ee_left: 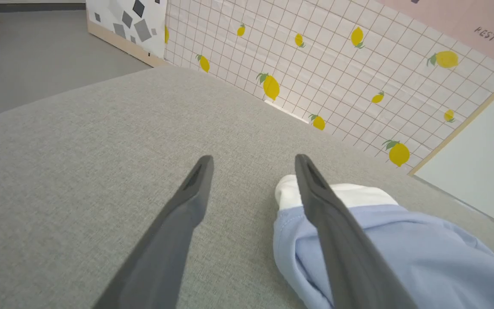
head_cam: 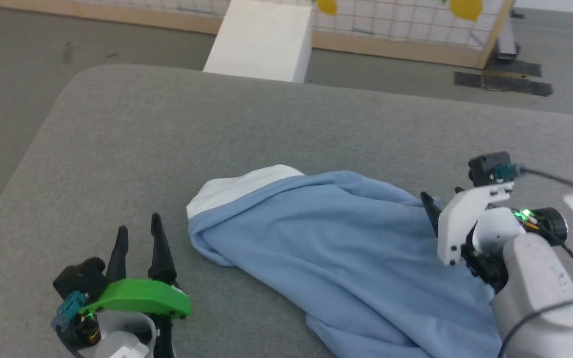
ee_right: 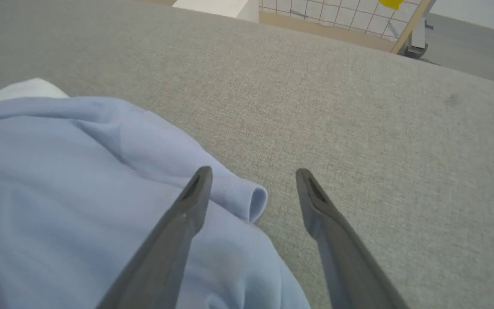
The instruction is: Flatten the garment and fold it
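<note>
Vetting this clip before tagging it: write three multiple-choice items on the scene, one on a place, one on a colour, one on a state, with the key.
1. Where does the garment lie?
A. On the grey padded surface
B. On the floor
C. Over the white block

2. Besides light blue, which colour shows on the garment?
A. Yellow
B. White
C. Green

3. How is the left gripper?
A. Shut on the garment
B. Shut on nothing
C. Open, holding nothing

Key: 1 A, it spreads over that surface; 2 B, a white patch shows at its far left end; 3 C, its fingers stand apart beside the garment.
</note>
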Tool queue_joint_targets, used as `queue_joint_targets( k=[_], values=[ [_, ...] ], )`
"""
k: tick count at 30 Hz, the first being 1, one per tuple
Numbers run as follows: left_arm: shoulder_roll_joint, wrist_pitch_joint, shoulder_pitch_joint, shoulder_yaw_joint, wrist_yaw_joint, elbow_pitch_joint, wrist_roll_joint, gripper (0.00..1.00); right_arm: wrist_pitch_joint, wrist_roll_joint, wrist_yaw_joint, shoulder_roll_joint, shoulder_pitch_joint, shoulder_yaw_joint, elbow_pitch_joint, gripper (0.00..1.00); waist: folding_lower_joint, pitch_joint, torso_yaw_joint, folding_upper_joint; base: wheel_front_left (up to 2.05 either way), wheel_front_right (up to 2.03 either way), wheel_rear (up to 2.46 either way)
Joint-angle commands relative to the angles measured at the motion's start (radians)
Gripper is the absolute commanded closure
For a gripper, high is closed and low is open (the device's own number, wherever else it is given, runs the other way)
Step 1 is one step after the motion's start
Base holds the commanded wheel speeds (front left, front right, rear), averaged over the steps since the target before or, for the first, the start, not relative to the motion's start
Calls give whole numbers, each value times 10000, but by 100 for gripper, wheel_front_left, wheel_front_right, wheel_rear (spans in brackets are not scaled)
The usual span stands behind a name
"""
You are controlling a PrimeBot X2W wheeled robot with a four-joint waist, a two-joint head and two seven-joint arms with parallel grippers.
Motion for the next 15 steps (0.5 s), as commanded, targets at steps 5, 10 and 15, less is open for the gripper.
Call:
queue_joint_targets(
  k=[5,10,15],
  values=[
    [-316,-37,-278,205,-392,-125,486,0,2194,-214,-15,-156,-916,43,950,0,0,816,798,0,0,0,0],
    [-371,-38,-257,275,-519,-113,504,0,4086,253,-15,-337,-1040,540,1122,100,0,872,747,0,0,0,0],
    [-375,-38,-309,257,-461,-154,439,0,2987,630,-15,-638,-1097,440,122,100,0,715,432,0,0,0,0]
  ],
)
